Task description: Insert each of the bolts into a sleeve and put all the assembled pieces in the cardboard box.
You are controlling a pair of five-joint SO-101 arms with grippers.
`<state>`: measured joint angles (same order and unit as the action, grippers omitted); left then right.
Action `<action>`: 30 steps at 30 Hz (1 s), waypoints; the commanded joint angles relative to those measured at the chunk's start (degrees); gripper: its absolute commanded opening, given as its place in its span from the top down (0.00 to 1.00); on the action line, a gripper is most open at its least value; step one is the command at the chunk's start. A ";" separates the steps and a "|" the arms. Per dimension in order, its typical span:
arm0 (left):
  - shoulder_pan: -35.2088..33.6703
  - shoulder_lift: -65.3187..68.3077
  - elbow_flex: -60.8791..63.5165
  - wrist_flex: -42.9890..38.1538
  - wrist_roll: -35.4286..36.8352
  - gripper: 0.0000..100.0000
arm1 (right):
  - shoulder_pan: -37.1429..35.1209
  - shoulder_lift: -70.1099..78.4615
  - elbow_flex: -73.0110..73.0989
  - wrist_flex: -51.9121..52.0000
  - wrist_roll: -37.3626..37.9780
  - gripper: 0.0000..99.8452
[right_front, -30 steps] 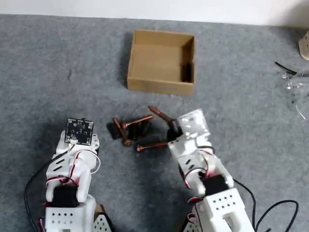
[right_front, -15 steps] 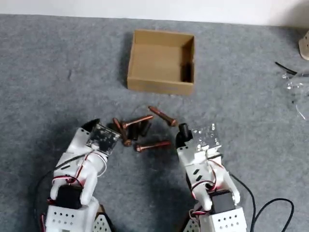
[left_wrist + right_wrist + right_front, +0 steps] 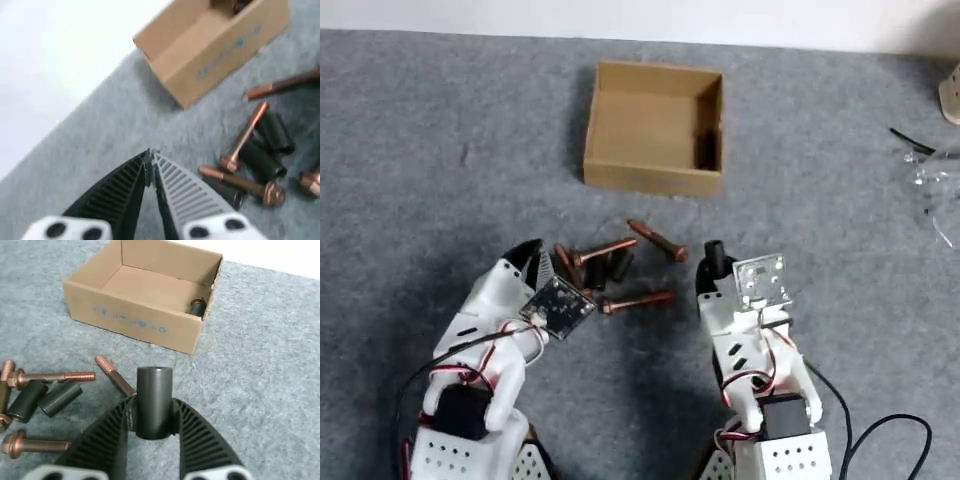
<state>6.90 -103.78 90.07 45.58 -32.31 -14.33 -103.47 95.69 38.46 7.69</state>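
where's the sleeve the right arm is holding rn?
High view: the black sleeve is gripped in the right end effector, just right of the loose bolts, with the cardboard box beyond it.

The tabletop is covered by a grey, carpet-like fabric. Along its far edge a white band is seen. At the far right, thin wires are scattered.

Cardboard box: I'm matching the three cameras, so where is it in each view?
High view: cardboard box at top centre, beyond the loose bolts.
Left wrist view: beyond the left gripper and the bolts.
Right wrist view: straight ahead of the right gripper and its sleeve.
Shared landmark: loose bolts before the box.
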 commanded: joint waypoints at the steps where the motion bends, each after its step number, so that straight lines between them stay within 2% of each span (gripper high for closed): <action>1: 3.03 0.84 -6.29 -0.35 0.26 0.98 | 1.01 -1.71 4.70 -2.51 0.44 1.00; 6: 2.86 16.04 -15.60 -0.35 9.32 0.98 | 1.01 -1.71 4.70 -2.51 0.44 1.00; 14: 3.21 56.40 -41.98 -0.35 27.08 0.97 | 1.10 -1.71 4.70 -2.59 0.62 1.00; 18: 3.30 75.74 -53.93 0.88 33.05 0.97 | 1.19 -1.71 4.70 -4.18 0.70 1.00; 24: 7.87 97.10 -71.69 15.21 34.11 0.97 | 1.36 -1.71 4.79 -4.53 0.70 1.00; 26: 10.77 101.49 -77.23 20.22 39.47 0.97 | 1.36 -1.71 4.79 -4.53 0.70 1.00; 30: 14.55 107.82 -89.19 29.54 55.03 0.97 | 1.36 -1.71 4.79 -4.53 0.70 1.00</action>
<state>18.86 1.71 11.38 69.23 13.14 -14.33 -103.47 95.69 36.35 7.69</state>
